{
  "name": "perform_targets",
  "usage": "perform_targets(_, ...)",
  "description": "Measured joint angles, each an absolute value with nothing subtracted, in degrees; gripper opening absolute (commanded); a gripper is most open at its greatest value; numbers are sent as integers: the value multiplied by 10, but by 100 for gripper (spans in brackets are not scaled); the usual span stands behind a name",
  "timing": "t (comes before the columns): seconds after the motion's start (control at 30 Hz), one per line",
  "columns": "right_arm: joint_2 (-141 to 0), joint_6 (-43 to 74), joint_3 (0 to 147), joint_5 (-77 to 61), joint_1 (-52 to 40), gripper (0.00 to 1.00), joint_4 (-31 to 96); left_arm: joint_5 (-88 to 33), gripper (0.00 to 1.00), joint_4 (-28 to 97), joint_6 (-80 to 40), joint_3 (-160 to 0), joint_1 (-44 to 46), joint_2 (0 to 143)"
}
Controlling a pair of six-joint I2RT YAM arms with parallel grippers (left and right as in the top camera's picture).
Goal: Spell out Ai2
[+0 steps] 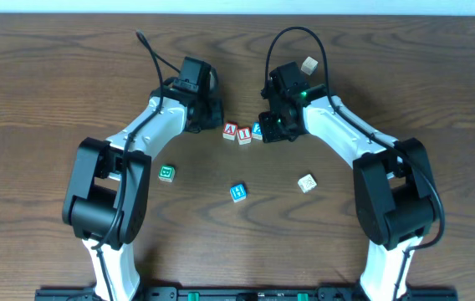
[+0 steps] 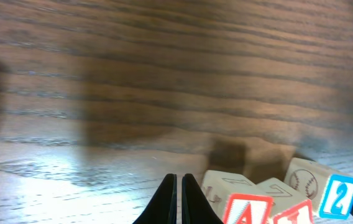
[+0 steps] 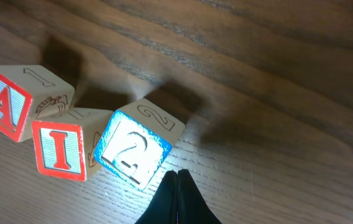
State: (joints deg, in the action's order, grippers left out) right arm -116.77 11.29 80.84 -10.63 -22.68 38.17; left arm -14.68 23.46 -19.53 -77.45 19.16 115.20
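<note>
The red A block, the red I block and the blue 2 block sat in a row on the table, with the left gripper and the right gripper near them, both pinched closed on nothing.

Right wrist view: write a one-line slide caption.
Shut right gripper beside the 2 block, lined up after the A block and I block on the table.

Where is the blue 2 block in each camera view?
Overhead: the blue 2 block sits near the centre, at the right end of the block row.
Left wrist: it is in the bottom right corner.
Right wrist: it is left of centre, in the lower half.
Shared landmark: the red A block, at the row's other end.
</note>
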Motion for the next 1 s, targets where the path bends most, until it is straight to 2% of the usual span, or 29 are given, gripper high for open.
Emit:
perform_targets(0.67, -1168, 110, 808, -118, -227, 1, 377, -149, 6, 242, -226, -775, 215, 1160)
perform_targets(1.0, -1163, 81, 808, -138, -234, 2, 477, -149, 6, 256, -239, -775, 215, 1160)
